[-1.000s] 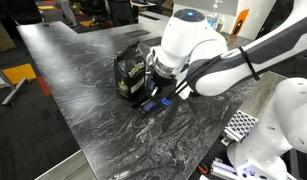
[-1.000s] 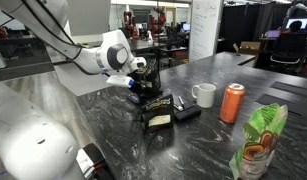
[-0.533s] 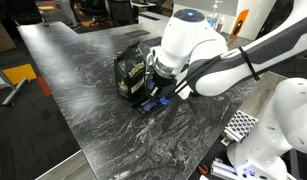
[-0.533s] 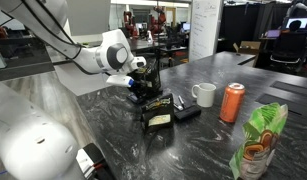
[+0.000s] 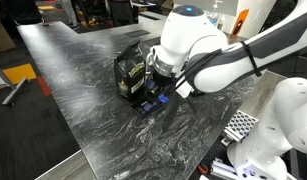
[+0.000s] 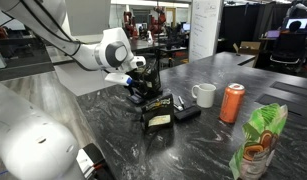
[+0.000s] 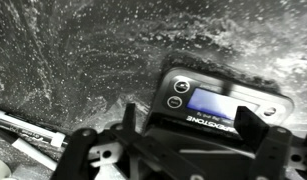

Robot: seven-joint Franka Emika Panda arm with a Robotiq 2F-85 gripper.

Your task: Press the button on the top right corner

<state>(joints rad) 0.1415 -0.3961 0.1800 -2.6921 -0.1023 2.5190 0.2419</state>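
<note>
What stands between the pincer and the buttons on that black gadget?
Nothing visible. In the wrist view the pincer hangs just over the gadget, its round buttons uncovered; the marker lies off to one side.

The white arm [image 5: 233, 58] is bent at the elbow, and its wrist is turned so that the gripper [image 5: 153, 88] points steeply down. In an exterior view the gripper [image 6: 145, 92] hangs low beneath the rounded white wrist joint [image 6: 115, 48]. In the wrist view it comes in from the bottom edge, its dark fingers [image 7: 255, 122] spread apart with a clear gap between them.
</note>
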